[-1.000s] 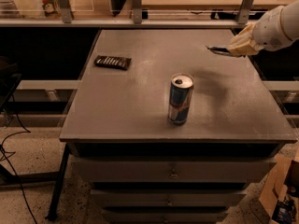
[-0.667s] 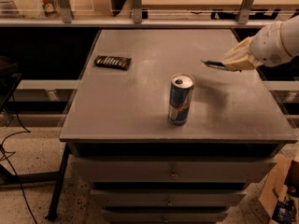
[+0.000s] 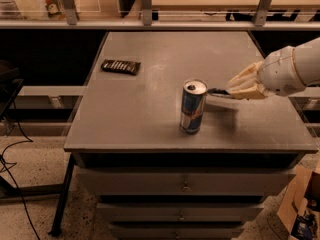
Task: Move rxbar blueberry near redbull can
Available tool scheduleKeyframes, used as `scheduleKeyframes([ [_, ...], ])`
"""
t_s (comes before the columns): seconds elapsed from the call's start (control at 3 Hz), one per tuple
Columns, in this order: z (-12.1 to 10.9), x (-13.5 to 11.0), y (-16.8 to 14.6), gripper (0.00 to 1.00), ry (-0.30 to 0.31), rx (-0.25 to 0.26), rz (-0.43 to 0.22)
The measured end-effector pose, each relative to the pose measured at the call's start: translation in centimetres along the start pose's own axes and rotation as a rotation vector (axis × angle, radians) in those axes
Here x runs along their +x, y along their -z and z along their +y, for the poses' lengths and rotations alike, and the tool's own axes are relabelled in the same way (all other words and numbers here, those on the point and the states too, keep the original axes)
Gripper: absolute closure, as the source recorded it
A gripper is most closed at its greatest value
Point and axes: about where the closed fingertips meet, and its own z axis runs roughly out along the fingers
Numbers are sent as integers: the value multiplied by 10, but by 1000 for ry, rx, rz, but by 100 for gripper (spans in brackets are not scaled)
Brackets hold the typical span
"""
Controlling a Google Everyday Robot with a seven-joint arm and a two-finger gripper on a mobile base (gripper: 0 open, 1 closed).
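The cream two-finger gripper (image 3: 239, 88) is releasing the thin, navy-wrapped rxbar blueberry (image 3: 216, 91) flat and low over the grey tabletop (image 3: 150, 119). It sits at 3 o'clock of the slim blue-and-silver redbull can (image 3: 192, 106). One can; two bars, with the dark brown-wrapped bar (image 3: 120, 66) at 10 o'clock.

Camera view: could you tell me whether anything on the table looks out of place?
Nothing stands out: the redbull can stands upright, the dark bar lies flat at far left, and the end effector is releasing the rxbar blueberry beside the can.
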Motion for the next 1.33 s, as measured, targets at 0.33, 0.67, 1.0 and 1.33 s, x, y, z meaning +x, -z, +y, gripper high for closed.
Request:
scheduleKeyframes([
  [0.33,4,-1,-3,59,3,-9,-2],
  [0.67,5,-2,-5,36,4,-13,-3],
  [1.0,5,-3,-6,12,6,-16,-5],
  [1.33,6,-4,-8,0,7,-19,-6],
])
